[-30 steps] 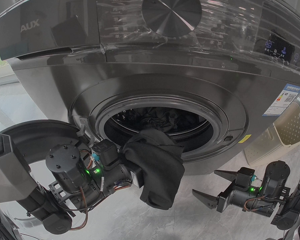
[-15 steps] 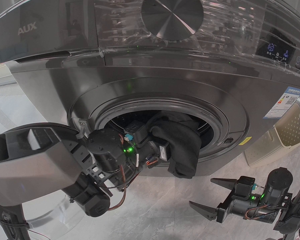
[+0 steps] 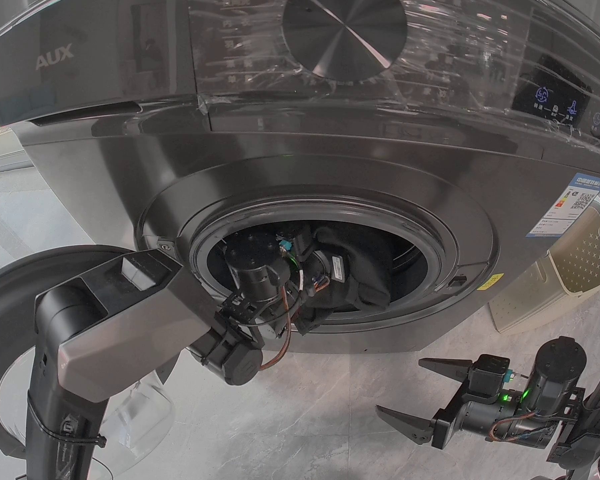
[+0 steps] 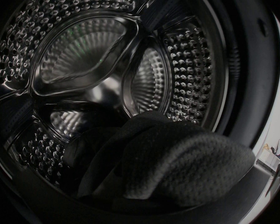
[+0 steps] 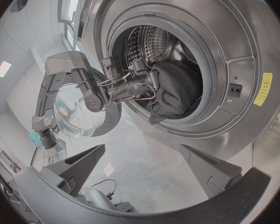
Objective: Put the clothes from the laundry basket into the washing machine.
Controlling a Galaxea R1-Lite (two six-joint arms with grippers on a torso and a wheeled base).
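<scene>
The grey washing machine (image 3: 313,161) stands with its round drum opening (image 3: 440,248) uncovered. My left gripper (image 3: 340,271) is inside the opening, shut on a black garment (image 3: 367,268) that wraps over its fingers and hides them. In the left wrist view the black garment (image 4: 183,165) lies in front of the perforated steel drum (image 4: 84,53), with another dark piece of clothing (image 4: 84,147) lower in the drum. In the right wrist view the garment (image 5: 177,84) hangs partly over the door seal. My right gripper (image 3: 400,388) hovers low above the floor in front of the machine, open and empty.
The machine's door (image 3: 13,295) is swung open on the left, its glass bowl (image 5: 74,109) facing outward. A beige laundry basket (image 3: 573,261) stands to the right of the machine. Grey tiled floor (image 3: 313,421) lies in front.
My left arm has moved down and forward, carrying the black garment from in front of the door opening into the drum. The right gripper has stayed almost still.
</scene>
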